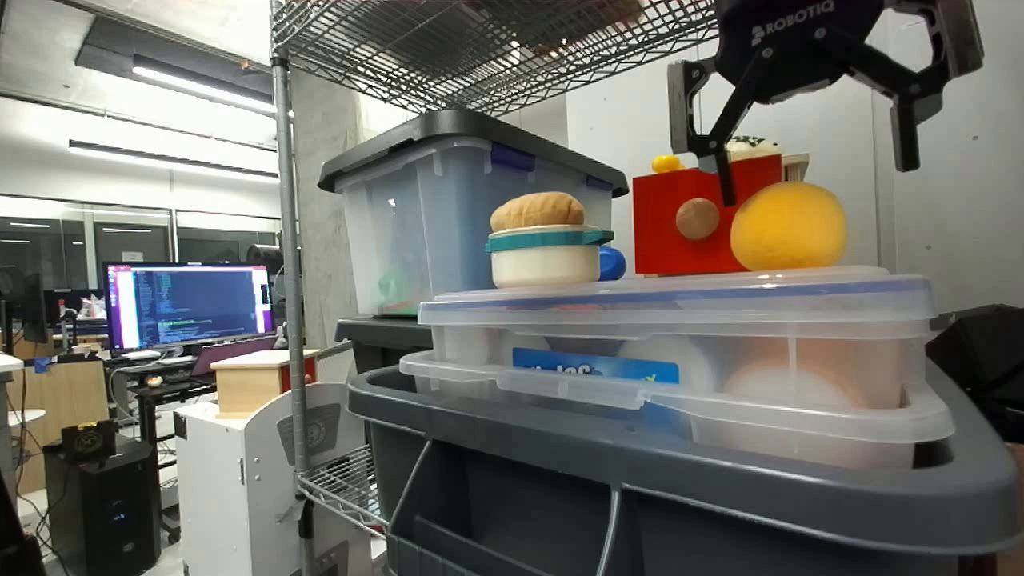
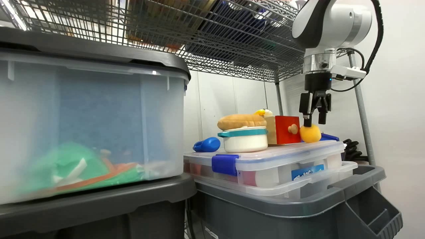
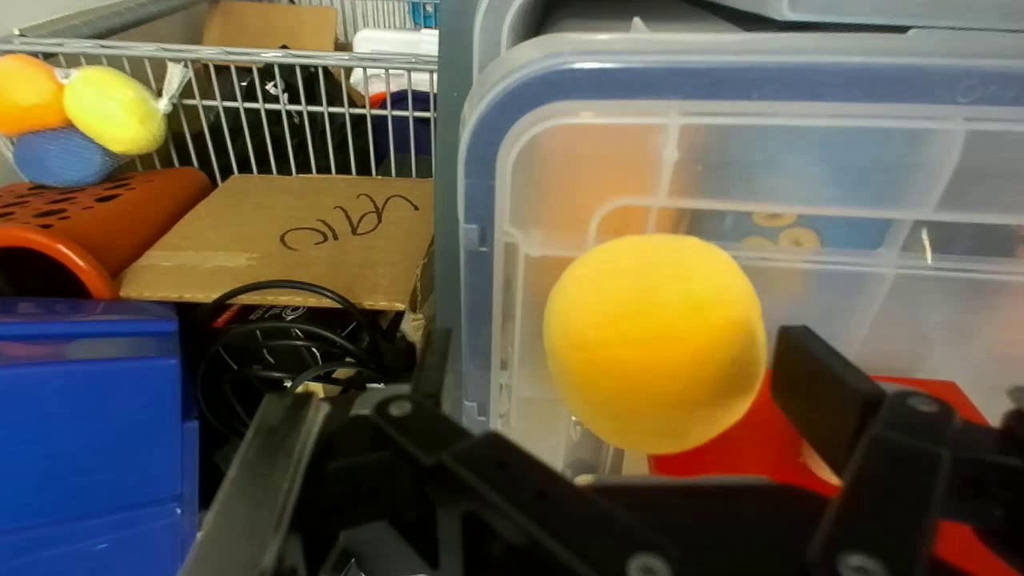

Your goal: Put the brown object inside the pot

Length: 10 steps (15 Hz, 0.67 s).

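Your tool gapes wide, with brown bread above the pot near a latched edge of the tabletop.

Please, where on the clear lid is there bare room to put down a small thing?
The lid is bare between the yellow ball and the blue rim at the top of the wrist view. It is crowded where ball, red box, pot and bread stand close together; the open gripper hangs by the ball.
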Each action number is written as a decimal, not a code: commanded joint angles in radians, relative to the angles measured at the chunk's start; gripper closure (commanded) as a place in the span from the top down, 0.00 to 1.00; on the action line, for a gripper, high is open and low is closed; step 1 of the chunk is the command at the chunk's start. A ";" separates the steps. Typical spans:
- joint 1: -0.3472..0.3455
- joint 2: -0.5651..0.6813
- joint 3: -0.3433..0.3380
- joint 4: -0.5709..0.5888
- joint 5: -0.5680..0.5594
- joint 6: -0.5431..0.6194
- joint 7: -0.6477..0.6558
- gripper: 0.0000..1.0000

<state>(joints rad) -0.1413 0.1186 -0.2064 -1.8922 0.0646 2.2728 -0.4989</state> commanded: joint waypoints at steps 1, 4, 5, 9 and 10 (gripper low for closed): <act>-0.023 0.017 0.036 0.031 0.026 -0.022 0.000 1.00; -0.023 0.017 0.046 0.030 0.027 -0.029 0.005 0.85; -0.023 0.016 0.048 0.028 0.026 -0.031 0.008 0.77; -0.026 0.018 0.049 0.030 0.026 -0.035 0.009 0.45; -0.027 0.017 0.049 0.030 0.025 -0.035 0.009 0.39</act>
<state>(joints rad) -0.1428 0.1268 -0.1770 -1.8901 0.0694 2.2658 -0.4863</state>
